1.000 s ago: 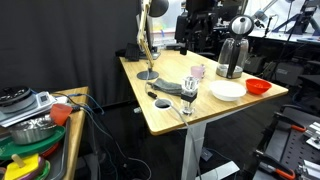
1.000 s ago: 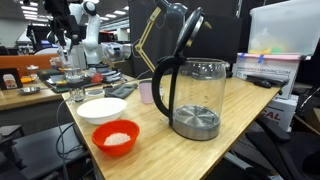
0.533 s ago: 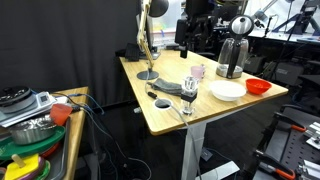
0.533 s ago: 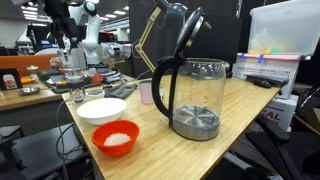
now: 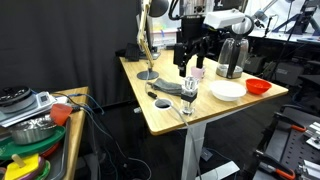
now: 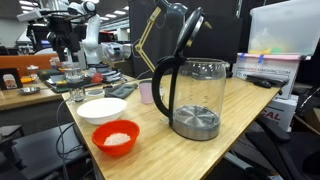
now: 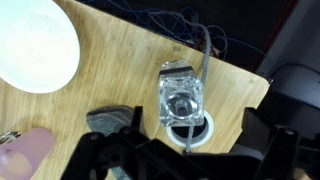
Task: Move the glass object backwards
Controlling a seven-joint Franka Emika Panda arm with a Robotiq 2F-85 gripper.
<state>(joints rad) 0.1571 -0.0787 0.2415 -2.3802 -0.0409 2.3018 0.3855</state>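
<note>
Wood desk [image 5: 150, 112] w/ black curtain [image 5: 60, 40] behind, cluttered side table [image 5: 73, 97] nearby.

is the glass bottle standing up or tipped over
Upright: in an exterior view the glass bottle stands on its base on the table.

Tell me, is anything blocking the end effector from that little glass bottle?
Nothing visible does. The end effector hangs above the glass bottle with only air between; the pink cup stands aside.

A laboratory is indicated: black curtain [image 5: 60, 40], wooden tabletop [image 5: 165, 118], trailing cables [image 7: 175, 20], monitor [image 6: 285, 28].
</note>
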